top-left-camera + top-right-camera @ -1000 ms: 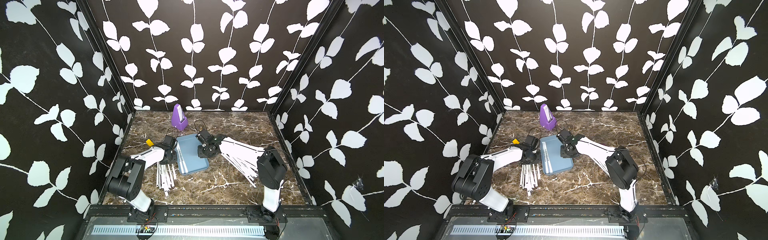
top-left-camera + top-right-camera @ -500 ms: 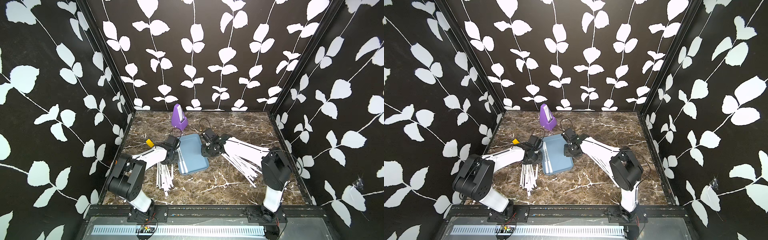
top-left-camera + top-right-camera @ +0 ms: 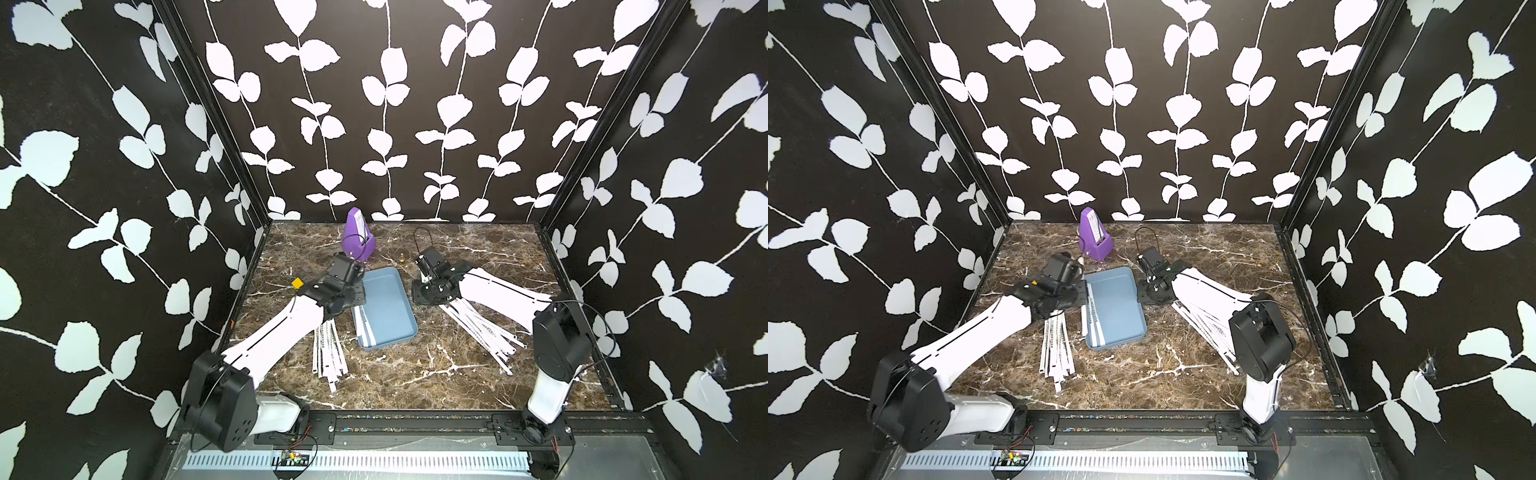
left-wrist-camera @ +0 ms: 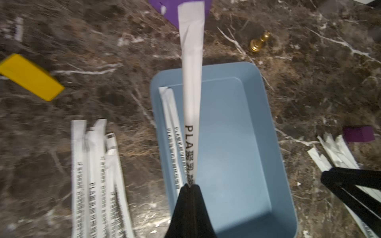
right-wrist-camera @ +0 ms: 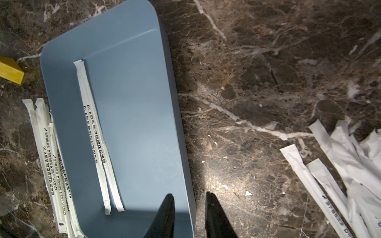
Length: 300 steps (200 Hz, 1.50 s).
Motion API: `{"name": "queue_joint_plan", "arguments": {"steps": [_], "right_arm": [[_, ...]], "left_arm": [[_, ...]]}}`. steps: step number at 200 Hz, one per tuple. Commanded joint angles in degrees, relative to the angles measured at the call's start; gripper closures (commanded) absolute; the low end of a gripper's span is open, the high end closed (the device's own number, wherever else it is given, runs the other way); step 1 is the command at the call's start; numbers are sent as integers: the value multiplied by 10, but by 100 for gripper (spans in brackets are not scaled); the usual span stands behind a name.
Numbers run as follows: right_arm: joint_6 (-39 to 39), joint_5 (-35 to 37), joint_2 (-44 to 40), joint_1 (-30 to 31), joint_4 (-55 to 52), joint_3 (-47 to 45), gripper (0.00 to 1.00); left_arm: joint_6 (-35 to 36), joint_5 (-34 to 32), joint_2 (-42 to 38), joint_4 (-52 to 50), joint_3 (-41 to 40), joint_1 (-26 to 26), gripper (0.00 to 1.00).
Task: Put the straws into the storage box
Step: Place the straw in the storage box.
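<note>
Left claw [image 4: 190, 186] is clamped on the middle of a straw [image 4: 191, 82] above the box [image 4: 226, 144]. It looks light, floppy and crushable, so pinch its flat faces. Right claw [image 5: 189, 194], apart and empty, hovers above the box's wall. Two straws [image 5: 92, 127] lie inside; piles [image 3: 328, 353] flank it.

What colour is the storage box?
Light blue; the storage box shows best in the right wrist view.

A purple metronome [image 3: 358, 236] stands upright near the back of a brown marble tabletop [image 3: 415, 374], enclosed by black walls [image 3: 395, 104] printed with white leaves. A yellow block [image 4: 31, 77], a small brass pawn-shaped piece [image 4: 258, 42] and a purple block [image 4: 358, 134] sit well apart.
</note>
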Motion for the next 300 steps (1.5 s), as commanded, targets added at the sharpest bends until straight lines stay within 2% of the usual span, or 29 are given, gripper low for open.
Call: {"name": "queue_joint_plan", "arguments": {"steps": [1,35,74,189,245,300], "right_arm": [[-10,-1,-18,-7,-7,-7,72],[-12,-2,-23,-6,-6,-21,73],[-12,-3,-23,-6,0,-31,73],[-8,-6,-23,-6,11,-41,74],[-18,-3,-31,-6,6,-45,74],[-57,2,-54,-25,-32,-39,73]], "left_arm": [[-71,17,54,86,-17,-14,100],[-72,-11,112,152,-23,-18,100],[-54,-14,167,114,-10,-24,100],[-44,-25,202,78,-5,-27,100],[-48,-34,192,57,10,-27,88],[-51,-35,169,51,16,-27,83]]}}
